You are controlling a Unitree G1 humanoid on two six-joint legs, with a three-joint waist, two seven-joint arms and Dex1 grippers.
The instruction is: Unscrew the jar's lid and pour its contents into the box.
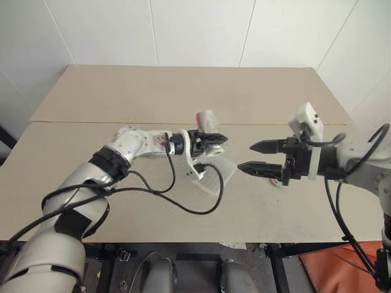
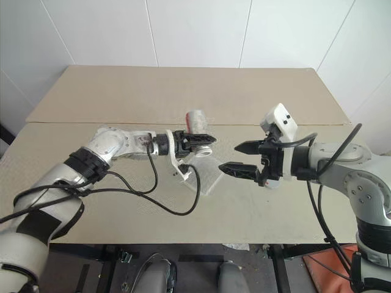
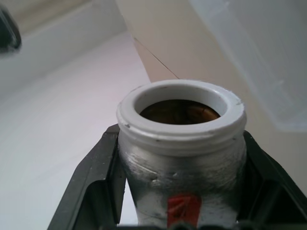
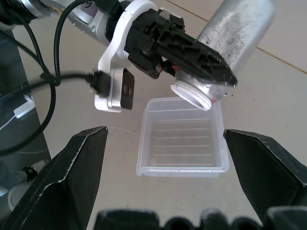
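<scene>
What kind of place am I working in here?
Probably a bare indoor test room: a plain tan table against white panelled walls, holding little more than a clear plastic box under the jar.

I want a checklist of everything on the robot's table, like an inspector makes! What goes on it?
Surface: tan table, seam across it.
Job's things: open jar tipped over the box; brown bits inside the jar; box looks empty.
Clutter: nothing seen.
Claws: left claw shut on the jar; right claw open, holding nothing.
Cables: black cables looping above the table.
Surroundings: white walls.
</scene>
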